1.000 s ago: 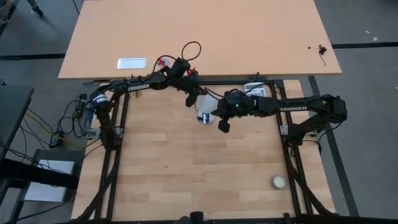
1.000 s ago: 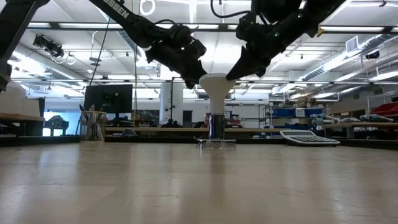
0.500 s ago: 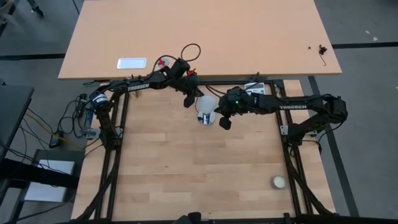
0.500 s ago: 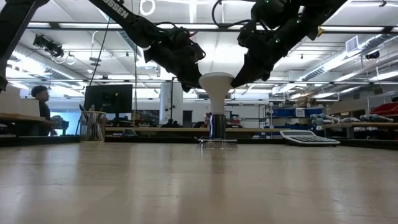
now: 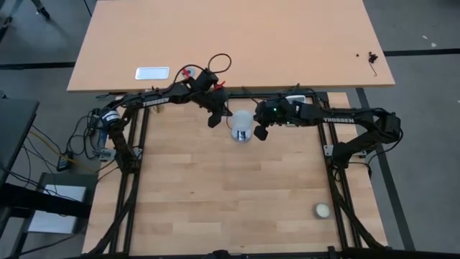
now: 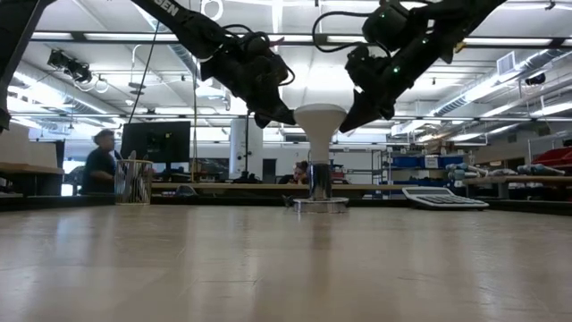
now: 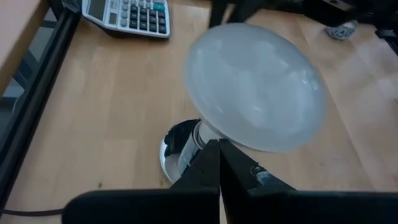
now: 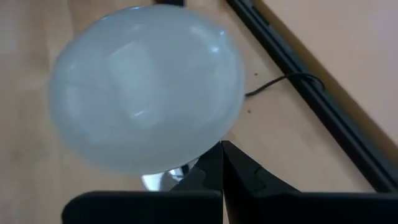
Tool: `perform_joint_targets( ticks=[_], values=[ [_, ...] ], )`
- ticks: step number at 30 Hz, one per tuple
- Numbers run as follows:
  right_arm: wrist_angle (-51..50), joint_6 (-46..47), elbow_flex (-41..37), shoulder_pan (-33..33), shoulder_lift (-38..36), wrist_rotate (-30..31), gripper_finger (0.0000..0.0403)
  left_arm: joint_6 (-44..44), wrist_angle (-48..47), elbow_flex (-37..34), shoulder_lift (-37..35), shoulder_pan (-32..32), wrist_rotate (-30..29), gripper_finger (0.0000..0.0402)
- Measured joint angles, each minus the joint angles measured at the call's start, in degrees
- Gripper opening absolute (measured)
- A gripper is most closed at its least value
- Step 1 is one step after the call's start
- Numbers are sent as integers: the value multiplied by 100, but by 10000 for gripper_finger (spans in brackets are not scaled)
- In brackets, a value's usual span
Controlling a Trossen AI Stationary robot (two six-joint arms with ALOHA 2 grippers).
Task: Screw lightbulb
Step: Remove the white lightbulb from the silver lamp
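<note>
The white lightbulb (image 5: 242, 124) stands upright, dome up, its grey screw base in the round socket disc (image 6: 320, 205) at the table's far middle. My left gripper (image 5: 215, 119) is shut at the bulb's left side. My right gripper (image 5: 259, 132) is shut at its right side. In the low view both sets of fingertips slant down to the bulb (image 6: 320, 121) just under the dome's rim. The dome fills the left wrist view (image 7: 258, 87) and the right wrist view (image 8: 146, 93). My left gripper lays its shut fingertips (image 7: 218, 155) against the bulb's cone just under the dome's rim (image 7: 214, 135), on the side toward the table's left. The fingers slant down from the upper left. The bulb stays upright in the socket disc. My right gripper lays its shut fingertips (image 8: 222, 163) against the bulb's cone just under the dome's rim (image 8: 208, 152), on the side toward the table's right. The fingers slant down from the upper right. The bulb stands upright, base in the disc.
A calculator (image 5: 295, 103) lies at the far edge, right of the bulb. A small cream-white ball (image 5: 322, 210) lies near the front right corner. The socket's thin black cord (image 8: 280, 84) runs toward the far frame rail. A second tabletop (image 5: 230, 36) lies beyond.
My right gripper has moved toward the table's far edge along the bulb's right side, staying shut. My left gripper has shifted slightly toward the left. The bulb and its socket disc have slid a little toward the table's right and stay upright.
</note>
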Motion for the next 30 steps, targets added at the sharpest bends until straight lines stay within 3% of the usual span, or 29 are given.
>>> perform_joint_targets(
  ticks=[9, 16, 23, 30],
  values=[
    [-60, -161, 2, -287, -33, -29, 10, 20, -83, 0, -4, -2, -45, 0],
    [-194, -209, 2, -285, -539, 108, 14, 143, 88, 0, -7, 129, -175, 0],
    [-125, -189, 7, 289, -828, -340, 8, -324, 1137, 9, 103, 195, -96, 0],
    [-137, -158, 7, 937, -824, -399, 7, -457, 1434, 11, 426, 149, 155, 0]
  ],
)
